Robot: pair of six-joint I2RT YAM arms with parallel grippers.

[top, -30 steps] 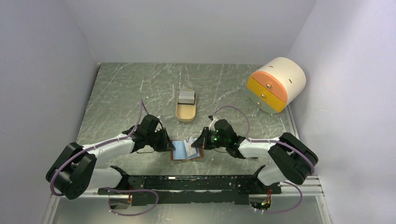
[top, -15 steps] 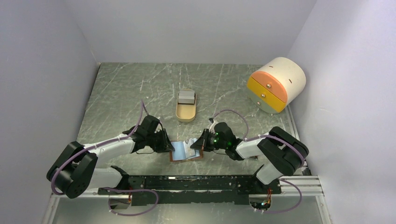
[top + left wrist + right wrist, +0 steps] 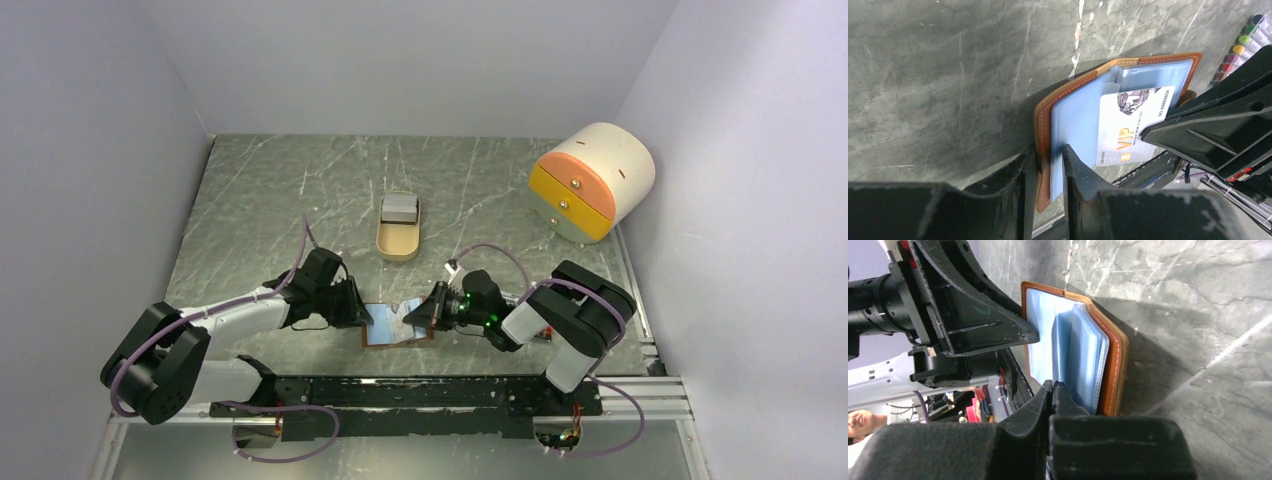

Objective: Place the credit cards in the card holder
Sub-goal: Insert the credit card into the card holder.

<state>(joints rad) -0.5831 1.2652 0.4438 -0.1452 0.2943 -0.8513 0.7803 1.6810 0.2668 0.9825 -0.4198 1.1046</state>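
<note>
The grey-green marbled counter (image 3: 260, 190) carries the small brown leather fold-over card holder (image 3: 1043, 115), which lies open near its front edge, between the two arms. The left end effector (image 3: 1049, 152), its jaws only slightly apart, clamps the holder's near leather edge. The right end effector (image 3: 1053, 387) is pressed fully shut on one end of a white rectangular plastic credit card (image 3: 1128, 125), which lies over the holder's blue sleeves (image 3: 1073, 125).

Has white left arm (image 3: 240, 312), white right arm (image 3: 520, 325), fat black joints. Wears thin purple cables (image 3: 303, 232). Ends in black left gripper (image 3: 1049, 152), black right gripper (image 3: 1054, 386).
</note>
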